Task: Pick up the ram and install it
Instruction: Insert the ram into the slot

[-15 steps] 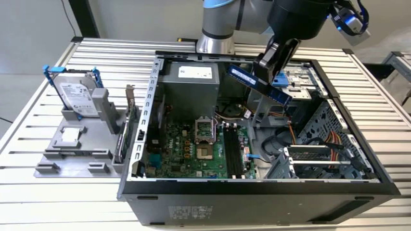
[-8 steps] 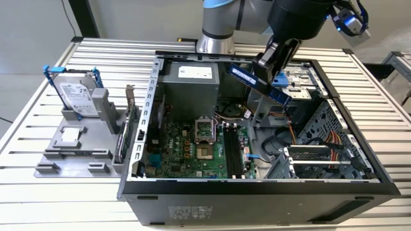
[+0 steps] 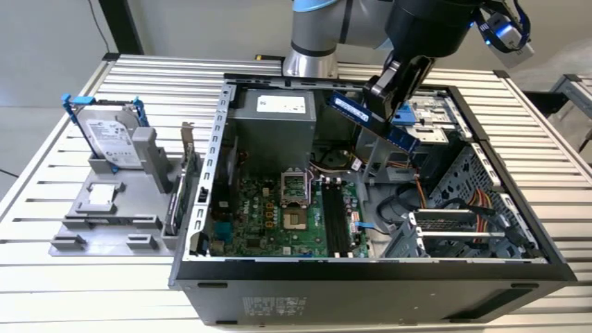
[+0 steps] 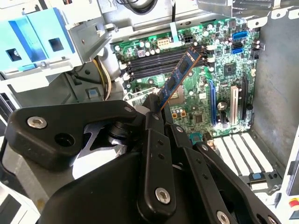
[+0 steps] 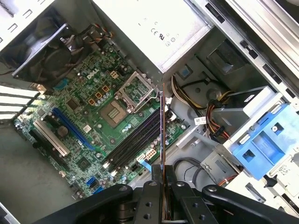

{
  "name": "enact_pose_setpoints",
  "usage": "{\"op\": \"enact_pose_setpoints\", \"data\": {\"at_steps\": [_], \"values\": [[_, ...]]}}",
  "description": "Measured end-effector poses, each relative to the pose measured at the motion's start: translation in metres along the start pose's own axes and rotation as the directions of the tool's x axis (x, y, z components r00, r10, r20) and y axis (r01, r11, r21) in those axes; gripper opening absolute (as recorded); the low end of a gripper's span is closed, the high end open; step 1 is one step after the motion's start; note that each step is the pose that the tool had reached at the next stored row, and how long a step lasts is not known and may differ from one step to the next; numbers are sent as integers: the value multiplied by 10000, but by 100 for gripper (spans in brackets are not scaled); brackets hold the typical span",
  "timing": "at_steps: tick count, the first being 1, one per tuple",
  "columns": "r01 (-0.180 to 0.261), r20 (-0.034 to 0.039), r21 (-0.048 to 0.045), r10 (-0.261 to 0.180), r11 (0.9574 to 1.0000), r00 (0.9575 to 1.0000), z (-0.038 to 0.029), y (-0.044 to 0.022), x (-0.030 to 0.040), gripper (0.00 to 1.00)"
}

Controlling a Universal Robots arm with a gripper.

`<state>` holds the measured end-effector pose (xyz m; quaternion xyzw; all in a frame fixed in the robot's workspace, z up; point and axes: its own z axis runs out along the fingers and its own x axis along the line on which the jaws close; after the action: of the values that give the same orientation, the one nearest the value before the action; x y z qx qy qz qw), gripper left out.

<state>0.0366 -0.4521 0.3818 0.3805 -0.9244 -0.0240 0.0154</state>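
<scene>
Gripper (image 3: 381, 94) clamps the ram (image 3: 351, 108), tilted above the case (image 3: 370, 291); memory slots (image 3: 335, 218) sit about 6 o'clock of it (exterior view). Best levelled, edge parallel to slots.

Noted white printed stickers on the grey metal power-supply box (image 3: 273, 114), the silver boxy hard drive (image 3: 109, 139) and the thin blue-green ram stick (image 3: 356, 109); none legible.

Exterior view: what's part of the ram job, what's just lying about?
Job: ram, held in the gripper above the open computer case; memory slots on the motherboard.
Lying about: hard drive, upright card, grey stand beside the case.
</scene>
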Motion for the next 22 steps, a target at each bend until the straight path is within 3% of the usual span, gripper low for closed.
{"op": "enact_pose_setpoints", "data": {"at_steps": [14,22], "values": [[-697,38,-8,697,9976,9976,0,0,0,0],[-836,47,-11,836,9965,9965,0,1,0,0]]}}
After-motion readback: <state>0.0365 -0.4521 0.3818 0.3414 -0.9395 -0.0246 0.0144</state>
